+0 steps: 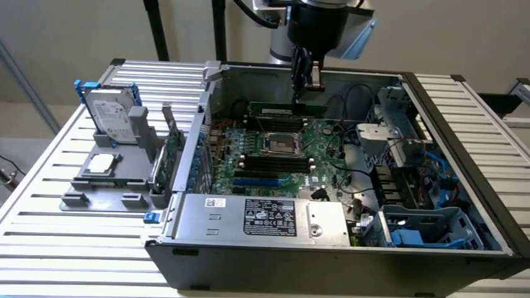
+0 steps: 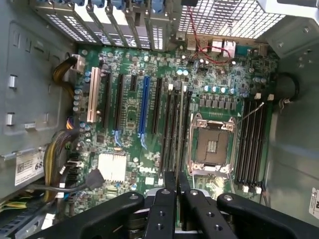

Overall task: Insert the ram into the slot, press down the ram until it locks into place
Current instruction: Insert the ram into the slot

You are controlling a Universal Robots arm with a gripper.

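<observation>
**Exterior view.** I am looking down into an open computer case (image 1: 331, 261) on a slatted table (image 1: 49, 248). I take the square silver CPU socket (image 1: 277, 144) as the centre of the dial. The gripper (image 1: 306, 93) hangs at one o'clock. The ram (image 1: 282, 110) hangs edge-down beneath it and stretches toward eleven. The grip is near one end of the stick, not its middle. A bank of black slots (image 1: 273, 162) lies at six o'clock, with a blue slot (image 1: 255, 182) just beyond.

**Wrist view.** The two fingers (image 2: 162, 209) are pinched on the ram, and its thin top edge runs straight out from between them. That edge lies along the slot (image 2: 187, 119), which sits beside the CPU socket, between it and the blue slot. I judge the stick to be above the slot and not seated. I cannot tell how high it is.

**Doing this step well.** I want the stick upright and exactly parallel to the slot, both end clips swung open, and a straight descent. Because it is held off-centre, the free end may dip or lag. Pressure should stay even until both clips snap.
</observation>
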